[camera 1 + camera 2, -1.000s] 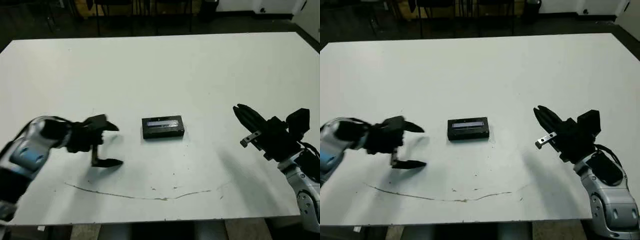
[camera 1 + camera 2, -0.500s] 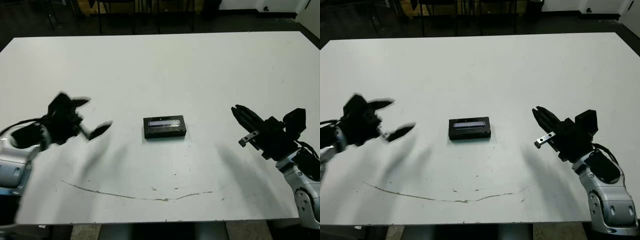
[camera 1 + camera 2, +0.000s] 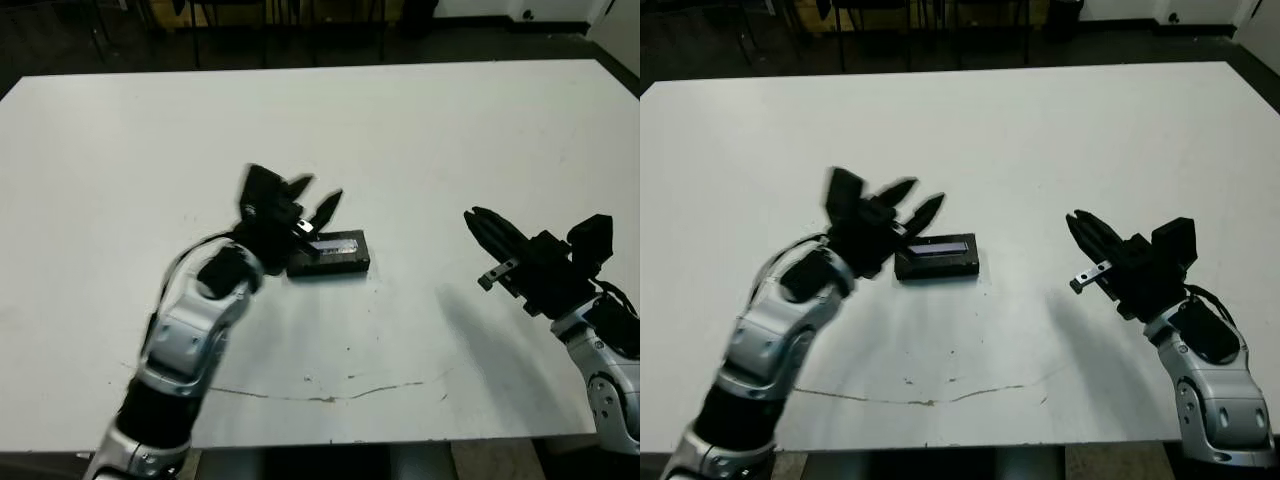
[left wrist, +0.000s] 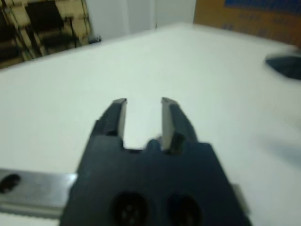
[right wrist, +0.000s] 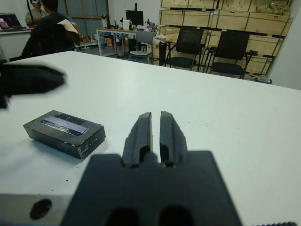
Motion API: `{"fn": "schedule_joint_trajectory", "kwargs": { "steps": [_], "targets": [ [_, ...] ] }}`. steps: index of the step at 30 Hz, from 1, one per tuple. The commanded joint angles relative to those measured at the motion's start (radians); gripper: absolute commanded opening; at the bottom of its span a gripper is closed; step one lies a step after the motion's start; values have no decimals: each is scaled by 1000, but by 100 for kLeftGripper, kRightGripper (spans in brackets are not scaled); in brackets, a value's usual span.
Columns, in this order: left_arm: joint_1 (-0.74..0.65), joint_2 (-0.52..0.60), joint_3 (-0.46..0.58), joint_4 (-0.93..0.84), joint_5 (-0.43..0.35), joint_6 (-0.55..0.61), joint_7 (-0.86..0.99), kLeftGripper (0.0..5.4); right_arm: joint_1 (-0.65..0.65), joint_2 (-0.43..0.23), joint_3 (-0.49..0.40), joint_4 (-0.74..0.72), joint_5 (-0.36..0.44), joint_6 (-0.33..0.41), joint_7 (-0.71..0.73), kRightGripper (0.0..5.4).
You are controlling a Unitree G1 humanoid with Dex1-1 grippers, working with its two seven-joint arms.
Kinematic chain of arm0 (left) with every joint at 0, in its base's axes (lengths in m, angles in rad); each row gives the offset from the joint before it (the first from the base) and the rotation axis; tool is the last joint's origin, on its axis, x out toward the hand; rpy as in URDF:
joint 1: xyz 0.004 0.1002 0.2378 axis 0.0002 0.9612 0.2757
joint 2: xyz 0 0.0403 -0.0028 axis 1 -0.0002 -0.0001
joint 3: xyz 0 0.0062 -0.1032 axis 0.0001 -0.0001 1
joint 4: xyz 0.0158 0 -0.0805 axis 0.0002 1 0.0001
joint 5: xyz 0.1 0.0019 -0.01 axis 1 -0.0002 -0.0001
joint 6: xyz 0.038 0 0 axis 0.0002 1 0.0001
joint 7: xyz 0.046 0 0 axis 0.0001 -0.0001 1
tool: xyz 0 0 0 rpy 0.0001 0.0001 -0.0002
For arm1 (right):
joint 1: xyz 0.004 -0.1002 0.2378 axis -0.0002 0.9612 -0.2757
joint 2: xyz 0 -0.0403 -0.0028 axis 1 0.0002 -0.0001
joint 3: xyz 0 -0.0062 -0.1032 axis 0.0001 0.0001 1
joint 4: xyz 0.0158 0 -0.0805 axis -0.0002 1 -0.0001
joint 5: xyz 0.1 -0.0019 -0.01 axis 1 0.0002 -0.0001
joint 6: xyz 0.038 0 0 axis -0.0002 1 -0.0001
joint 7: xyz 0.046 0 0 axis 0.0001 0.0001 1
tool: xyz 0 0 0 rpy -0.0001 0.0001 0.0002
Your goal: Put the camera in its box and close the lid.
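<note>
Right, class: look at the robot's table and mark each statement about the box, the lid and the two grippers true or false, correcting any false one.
1. The lid is on the box. True.
2. The right gripper holds the box. False: it is off to the side of the box, holding nothing.
3. The left gripper has its fingers spread. True.
4. The box stands at the far edge of the table. False: it sits near the middle.
5. The camera lies loose on the table. False: none is visible outside the box.

Black chairs and stacked wooden crates are seen beyond the white bench (a person is seated there).
</note>
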Motion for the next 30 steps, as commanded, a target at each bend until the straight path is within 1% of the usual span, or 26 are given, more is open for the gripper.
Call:
{"fn": "schedule_joint_trajectory", "kwargs": {
  "steps": [1, 4, 5, 11, 15, 20, 25, 30],
  "targets": [
    [14, -28, -30, 103, 38, 13, 31, 71, 14, 2, -5, 7, -1, 7, -4, 0],
    [28, -63, -44, 195, 57, -5, 50, 11, 17, 4, -5, 6, 7, 10, -2, 0],
    [35, -72, -45, 215, 60, -15, 53, 1, 18, 5, -4, 6, 8, 8, -1, 0],
    [51, -107, -35, 267, 74, 20, 73, 1, 19, 8, 0, 2, -1, 4, -9, 0],
    [53, -100, -30, 304, 79, 51, 63, 1, 19, 6, 1, -4, 0, 15, -13, 0],
    [47, -86, -22, 322, 78, 89, 46, 1, 19, 5, 5, -3, -8, 6, -14, 0],
    [70, -64, -16, 267, 67, 55, 10, 1, 21, 7, 4, -7, -2, 8, -13, 0],
    [133, -11, -16, 59, 38, 68, -51, 1, 27, 6, 1, -11, 6, 11, -10, 0]
  ]
}}
